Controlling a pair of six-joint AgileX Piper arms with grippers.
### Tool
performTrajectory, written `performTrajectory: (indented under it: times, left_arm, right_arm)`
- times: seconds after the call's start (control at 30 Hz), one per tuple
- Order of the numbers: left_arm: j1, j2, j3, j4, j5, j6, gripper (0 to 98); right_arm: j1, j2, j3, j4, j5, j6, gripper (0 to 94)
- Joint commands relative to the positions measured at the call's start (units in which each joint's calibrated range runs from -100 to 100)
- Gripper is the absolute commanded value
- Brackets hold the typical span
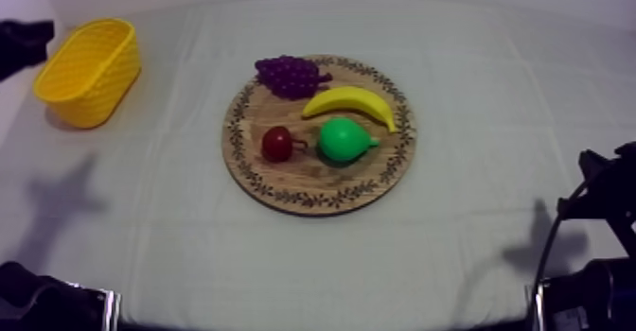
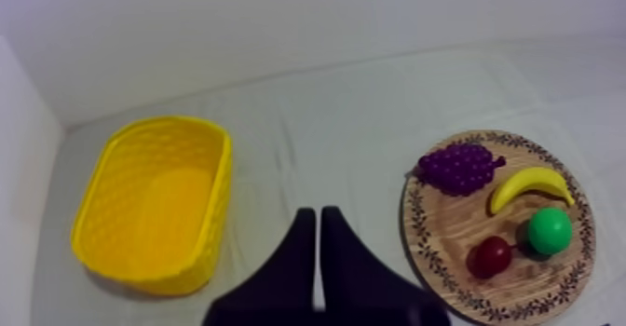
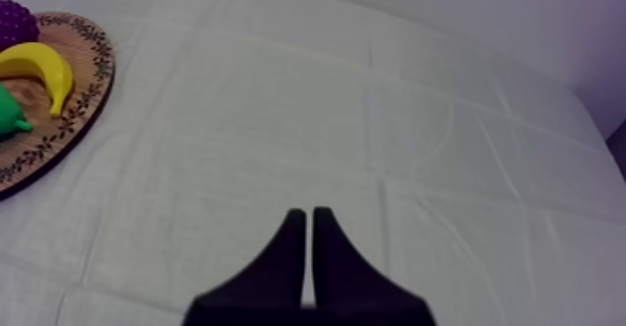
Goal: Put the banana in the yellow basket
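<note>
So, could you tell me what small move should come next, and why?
Probably open the left pincer and start it toward the banana: it is shut on nothing, the banana lies on the wooden board, and the yellow basket sits on that arm's side.

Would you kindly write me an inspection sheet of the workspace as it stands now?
Surface: grey-white cloth, lightly creased.
Job's things: yellow curved toy banana lying on the round wooden board with patterned rim; yellow woven basket at the robot's left, nothing in it.
Clutter: purple bunch of grapes, small red fruit and green pear share the board.
Claws: left claw shut on nothing, short of basket and board; right claw shut on nothing, over bare cloth.
Cables: nothing seen on the cloth.
Surroundings: pale wall beyond the cloth's far edge.
</note>
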Motion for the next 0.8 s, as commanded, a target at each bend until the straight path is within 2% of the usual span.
performTrajectory:
  times: [0.0,0.43,0.77]
  left_arm:
    - [1.1,7.7,-10.2,0.14,1.3,-0.8,0.0]
    - [9.1,31.3,-35.4,1.19,10.2,-6.1,0.0]
    - [15.3,49.1,-52.5,1.38,18.5,-8.4,0.0]
  right_arm:
    - [0.0,0.0,0.0,0.0,0.0,0.0,0.6]
    - [0.0,0.0,0.0,0.0,0.0,0.0,0.6]
    - [0.0,0.0,0.0,0.0,0.0,0.0,0.6]
